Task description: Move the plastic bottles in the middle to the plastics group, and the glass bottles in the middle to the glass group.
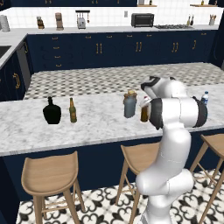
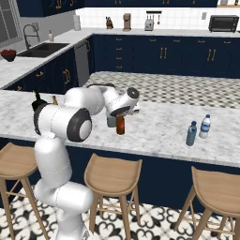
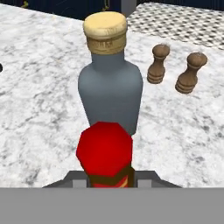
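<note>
Far left on the marble worktop (image 1: 92, 127), the squat black round-bodied bottle (image 1: 52, 111) beside the slim amber-green beer bottle (image 1: 72, 110). Mid-counter, wide grey bottle with tan cap (image 1: 129, 105), and just beside it the small red-brown bottle with red neck (image 2: 121, 124) under the gripper (image 2: 123, 114), between its fingers; the jaws clamp it. Toward the right end: slim translucent blue bottle (image 2: 191, 133) next to the clear white-capped water bottle (image 2: 205, 126).

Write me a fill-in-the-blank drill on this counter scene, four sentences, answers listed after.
1. The grey bottle has a ____ cap.
2. The blue bottle stands beside the clear ____ bottle.
3. Behind the grey bottle stand ____ brown wooden shakers.
4. The black bottle stands beside the ____ bottle.

Answers: tan; water; two; beer
</note>
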